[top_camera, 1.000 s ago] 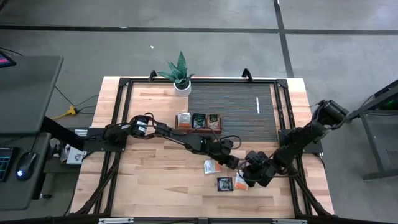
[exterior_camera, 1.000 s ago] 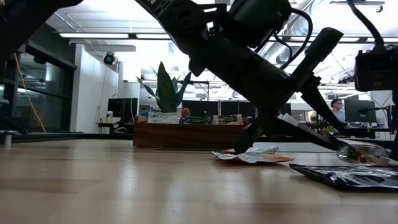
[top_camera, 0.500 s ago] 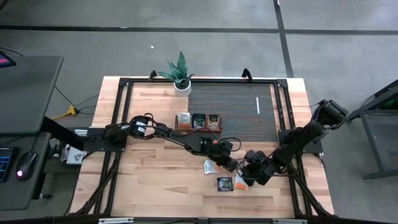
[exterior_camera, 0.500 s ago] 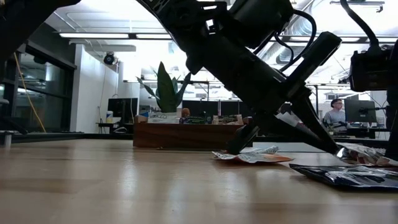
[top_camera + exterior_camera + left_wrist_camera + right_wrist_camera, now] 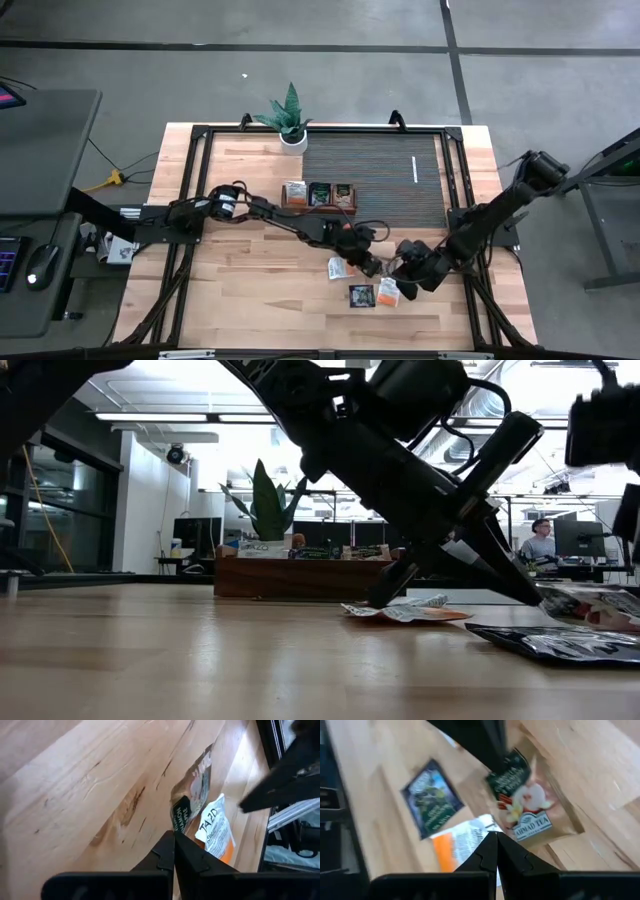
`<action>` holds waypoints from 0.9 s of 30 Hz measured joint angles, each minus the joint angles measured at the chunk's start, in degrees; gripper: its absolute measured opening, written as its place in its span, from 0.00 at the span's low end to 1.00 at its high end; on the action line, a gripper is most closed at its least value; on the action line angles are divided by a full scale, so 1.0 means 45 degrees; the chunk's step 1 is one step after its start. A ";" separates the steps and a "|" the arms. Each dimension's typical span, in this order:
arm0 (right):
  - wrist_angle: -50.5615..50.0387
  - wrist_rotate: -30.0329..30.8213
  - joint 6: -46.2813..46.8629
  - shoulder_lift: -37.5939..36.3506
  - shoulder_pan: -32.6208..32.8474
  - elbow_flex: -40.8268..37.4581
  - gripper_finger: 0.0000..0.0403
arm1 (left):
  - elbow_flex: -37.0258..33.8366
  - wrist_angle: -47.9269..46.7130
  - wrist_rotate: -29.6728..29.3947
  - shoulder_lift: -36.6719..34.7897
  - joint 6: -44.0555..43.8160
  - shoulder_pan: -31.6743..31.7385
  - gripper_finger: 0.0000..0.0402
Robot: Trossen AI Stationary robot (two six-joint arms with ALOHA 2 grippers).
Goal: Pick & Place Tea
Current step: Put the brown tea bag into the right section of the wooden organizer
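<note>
Three tea sachets are near the table's front middle. My left gripper is shut on a brown sachet with a dark label, also seen in the right wrist view. Just to its right, my right gripper is shut above a white-and-orange sachet. A dark sachet lies flat on the table between the two, touched by neither gripper. The wooden tray stands farther back with sachets in its compartments. My left gripper pinches the brown sachet's dark-labelled end between its two fingers, slanting down from the table's left side. The sachet is held up off the table, stretching away from the fingertips. My right gripper is shut and empty above the white-and-orange sachet, slanting down from the right. The sachet's orange end points away from the fingers. In the low view the brown sachet sits a little above the dark one.
A potted plant stands at the far edge, beside a dark ribbed mat that covers the far right. Black frame rails border the table. Bare wood lies to the near left.
My left gripper has shut on the brown sachet's dark end while staying in place. My right gripper has risen a little, still shut and empty, and its arm has swung back toward the table's right edge.
</note>
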 joint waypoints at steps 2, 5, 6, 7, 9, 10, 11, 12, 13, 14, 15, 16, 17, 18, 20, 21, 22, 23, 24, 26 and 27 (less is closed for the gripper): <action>-0.0151 -0.0005 -0.0378 -0.0493 0.0000 0.0000 0.00 | 0.0000 0.0075 0.0133 0.0000 0.0237 0.0017 0.00; -0.0383 0.0042 -0.0889 -0.1141 0.0001 0.0005 0.00 | -0.0005 0.0139 0.0325 0.0000 0.0445 0.0017 0.00; -0.0516 0.0078 -0.1012 -0.1346 0.0000 0.0005 0.00 | -0.0005 0.0136 0.0343 0.0000 0.0525 0.0015 0.00; -0.0633 0.0164 -0.1092 -0.1542 0.0000 0.0005 0.00 | -0.0005 0.0144 0.0362 0.0000 0.0630 0.0015 0.00; -0.0957 0.0288 -0.1183 -0.1902 0.0000 0.0010 0.00 | -0.0005 0.0144 0.0431 0.0000 0.0782 0.0070 0.00; -0.1165 0.0293 -0.1207 -0.2063 0.0000 0.0010 0.00 | -0.0005 0.0144 0.0507 0.0000 0.0900 0.0080 0.00; -0.1370 0.0312 -0.1214 -0.2219 0.0000 0.0010 0.00 | -0.0005 0.0148 0.0618 0.0000 0.0987 0.0088 0.00; -0.1489 0.0339 -0.1218 -0.2373 0.0000 0.0010 0.00 | -0.0005 0.0144 0.0676 0.0001 0.1143 0.0127 0.00; -0.1633 0.0350 -0.1227 -0.2512 0.0000 0.0010 0.00 | -0.0012 0.0101 0.0697 -0.0058 0.1360 0.0156 0.00; -0.1729 0.0341 -0.1298 -0.2636 0.0000 0.0010 0.00 | -0.0029 0.0012 0.0713 -0.0144 0.1596 0.0169 0.00; -0.1784 0.0330 -0.1408 -0.2743 0.0000 0.0010 0.01 | -0.0029 0.0069 0.0733 -0.0226 0.1790 0.0200 0.00; -0.1772 0.0340 -0.1521 -0.2853 0.0000 0.0010 0.01 | -0.0024 0.0105 0.0714 -0.0317 0.1960 0.0276 0.00; -0.1763 0.0367 -0.1615 -0.2954 0.0000 0.0010 0.02 | -0.0024 0.0066 0.0708 -0.0436 0.2079 0.0330 0.00; -0.1773 0.0410 -0.1700 -0.3054 0.0000 0.0010 0.04 | -0.0024 -0.0080 0.0673 -0.0577 0.2207 0.0389 0.00; -0.1772 0.0615 -0.1911 -0.3222 0.0000 0.0015 0.07 | 0.0001 -0.0249 0.0661 -0.0791 0.2527 0.0530 0.00; -0.1771 0.0706 -0.2009 -0.3300 0.0000 0.0015 0.09 | 0.0127 -0.0319 0.0694 -0.0811 0.2705 0.0599 0.00; -0.1757 0.0747 -0.2178 -0.3382 0.0000 0.0015 0.11 | 0.0289 -0.0559 0.0792 -0.0811 0.2954 0.0660 0.00; -0.1740 0.0794 -0.2367 -0.3464 -0.0004 0.0015 0.13 | 0.0467 -0.0983 0.0973 -0.0811 0.3218 0.0686 0.00; -0.1700 0.0812 -0.2568 -0.3549 -0.0041 0.0019 0.15 | 0.0718 -0.1434 0.1198 -0.0807 0.3543 0.0709 0.00; -0.1657 0.0731 -0.2974 -0.3767 -0.0187 0.0019 0.20 | 0.1390 -0.2381 0.1581 -0.0801 0.4356 0.0705 0.00; -0.1649 0.0662 -0.3223 -0.3896 -0.0308 0.0019 0.22 | 0.1775 -0.2889 0.1770 -0.0804 0.4785 0.0670 0.00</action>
